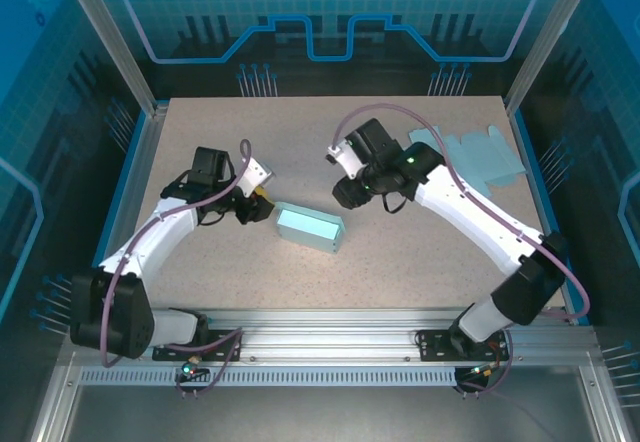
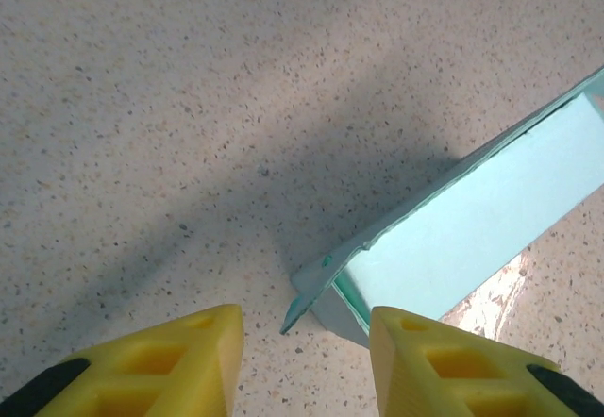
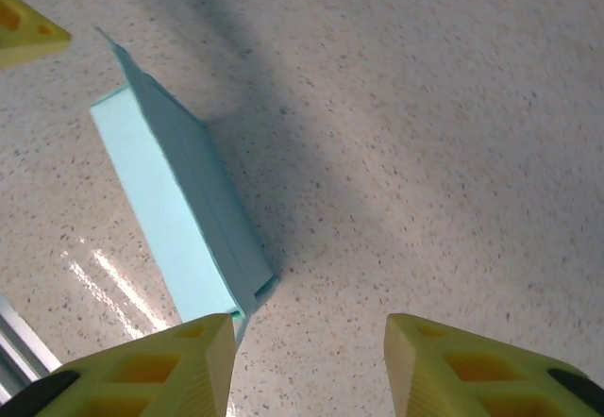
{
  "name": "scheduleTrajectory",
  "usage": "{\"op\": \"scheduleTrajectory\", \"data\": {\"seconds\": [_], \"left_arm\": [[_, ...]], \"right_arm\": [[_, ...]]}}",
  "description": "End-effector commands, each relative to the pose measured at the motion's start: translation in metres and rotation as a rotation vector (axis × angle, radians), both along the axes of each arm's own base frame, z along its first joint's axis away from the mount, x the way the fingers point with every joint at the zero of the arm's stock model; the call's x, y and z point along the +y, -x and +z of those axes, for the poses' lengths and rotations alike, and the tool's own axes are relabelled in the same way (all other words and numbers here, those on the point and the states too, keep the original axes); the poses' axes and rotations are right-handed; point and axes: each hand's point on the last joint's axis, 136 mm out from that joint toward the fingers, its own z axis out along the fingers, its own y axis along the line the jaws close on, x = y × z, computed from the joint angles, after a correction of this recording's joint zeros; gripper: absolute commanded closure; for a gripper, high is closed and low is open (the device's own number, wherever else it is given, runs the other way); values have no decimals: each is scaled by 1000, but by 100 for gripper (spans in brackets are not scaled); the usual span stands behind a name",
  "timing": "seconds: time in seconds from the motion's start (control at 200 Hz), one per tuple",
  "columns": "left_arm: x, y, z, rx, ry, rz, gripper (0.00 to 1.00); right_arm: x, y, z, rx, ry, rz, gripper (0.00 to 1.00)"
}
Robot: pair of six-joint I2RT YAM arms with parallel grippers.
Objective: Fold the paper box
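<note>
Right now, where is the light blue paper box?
In the top view the paper box lies near mid-table, between the left gripper at its left end and the right gripper by its right end.

Bright, even overhead light. In the left wrist view a broad soft shadow crosses the table (image 2: 142, 106) from 8 o'clock to 2 o'clock; glare glints at 5 o'clock beside the paper box (image 2: 472, 228). The right wrist view shows a similar shadow from 12 o'clock down to centre and glare streaks at 8 o'clock.
</note>
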Motion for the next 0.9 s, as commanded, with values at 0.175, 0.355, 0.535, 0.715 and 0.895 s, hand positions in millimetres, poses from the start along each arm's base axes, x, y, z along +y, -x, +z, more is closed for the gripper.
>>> {"op": "scheduleTrajectory", "data": {"seconds": [0.175,0.355,0.535,0.715,0.895], "left_arm": [[-14,-6,-2,41,-18,-78,57],[-18,-6,-9,108,-17,-86,63],[-18,-3,-9,128,-18,-83,80],[-23,0,-6,117,-17,-81,94],[-29,1,-1,68,-28,-35,100]], "right_arm": [[-28,8,-32,46,-32,-210,53],[-31,14,-41,63,-48,-225,53],[-30,19,-50,91,-71,-240,53],[-26,19,-59,115,-105,-268,55],[-23,16,-58,105,-120,-270,60]]}}
